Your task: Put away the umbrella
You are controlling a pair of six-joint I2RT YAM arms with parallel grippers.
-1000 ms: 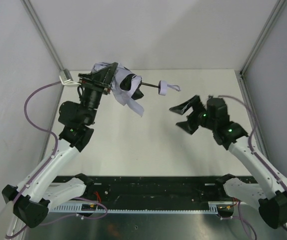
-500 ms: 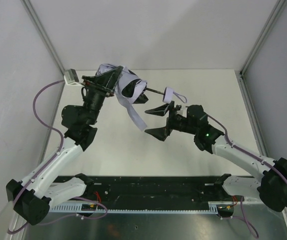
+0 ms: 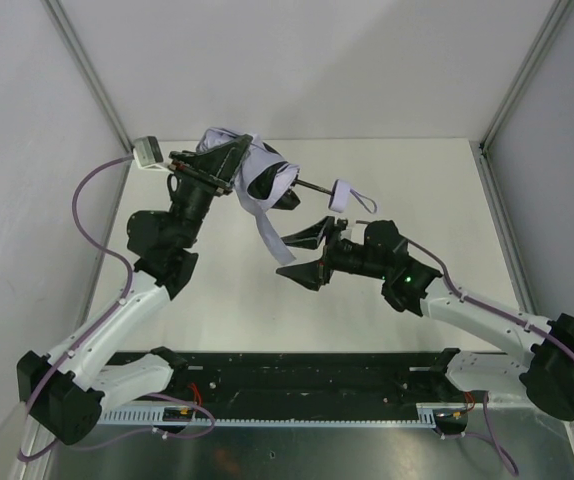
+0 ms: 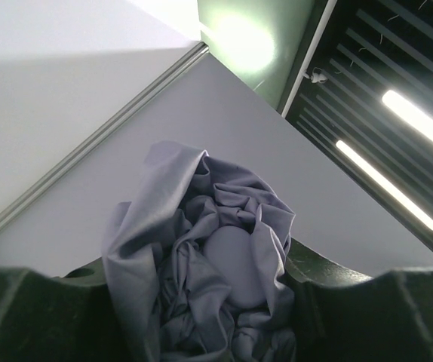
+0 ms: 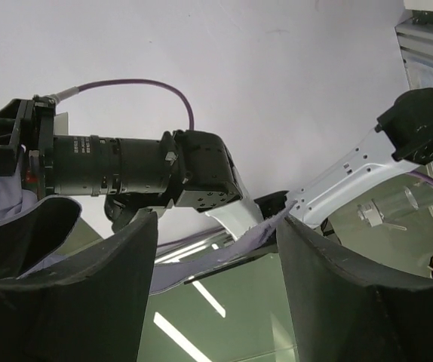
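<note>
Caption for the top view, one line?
Left gripper holds the bunched umbrella; open right gripper sits at its hanging fabric strip.

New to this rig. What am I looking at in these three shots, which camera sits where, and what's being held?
Two robot arms are bolted at the near edge of a white table. The overhead view looks down from above and behind them. The other two views come from a camera on each wrist, so that arm's own dark fingers fill the bottom of the picture. The left end effector is clamped on the bunched lavender-grey canopy of a folding umbrella, seen close up in the left wrist view. The umbrella's handle sticks out toward the right arm. The right end effector stands open at a loose fabric strip hanging from the canopy and grips nothing yet.
</note>
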